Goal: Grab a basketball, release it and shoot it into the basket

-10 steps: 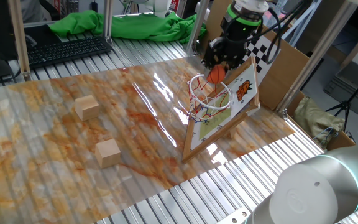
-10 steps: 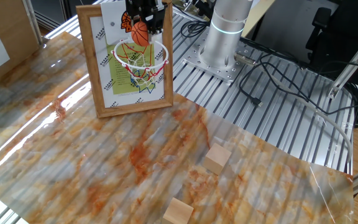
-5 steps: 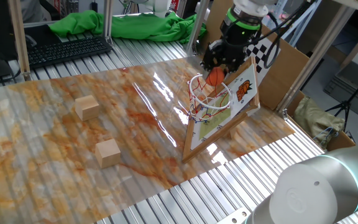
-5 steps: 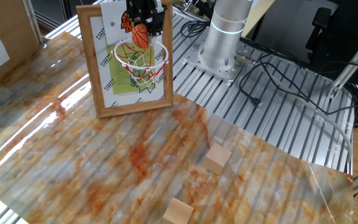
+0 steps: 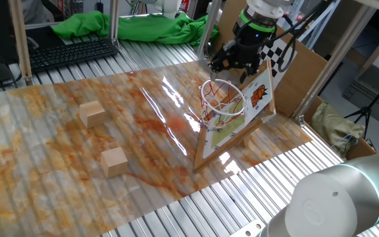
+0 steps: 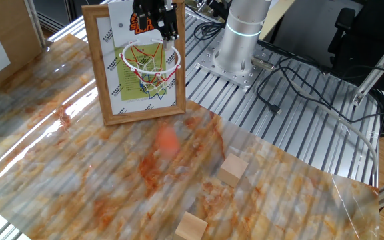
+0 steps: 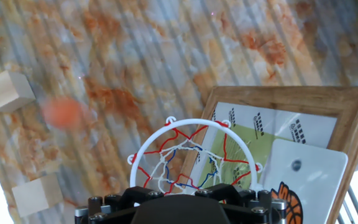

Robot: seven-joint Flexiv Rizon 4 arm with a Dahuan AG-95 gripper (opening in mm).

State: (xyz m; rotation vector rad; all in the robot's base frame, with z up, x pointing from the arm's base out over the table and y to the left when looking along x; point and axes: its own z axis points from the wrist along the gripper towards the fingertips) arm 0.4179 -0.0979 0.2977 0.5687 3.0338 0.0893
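The basketball (image 6: 169, 141) is a blurred orange spot over the marbled table, below and in front of the basket and clear of my gripper. It also shows blurred in the hand view (image 7: 64, 112). I cannot pick it out in the first fixed view. The basket (image 5: 220, 99) has a white rim and red, white and blue net on a tilted wood-framed backboard (image 6: 109, 67), and it also shows in the hand view (image 7: 194, 155). My gripper (image 5: 235, 60) hangs just above the rim, open and empty, as the other fixed view (image 6: 155, 17) also shows.
Two tan wooden cubes (image 5: 91, 112) (image 5: 114, 161) lie on the marbled sheet; they also show in the other fixed view (image 6: 233, 169) (image 6: 191, 227). A checkerboard panel (image 5: 280, 52) stands behind the backboard. A keyboard (image 5: 71, 52) and a green cloth (image 5: 143, 26) lie at the back.
The ball was between my fingers over the rim. It has left them and dropped to the table in front of the basket. My fingers have spread.
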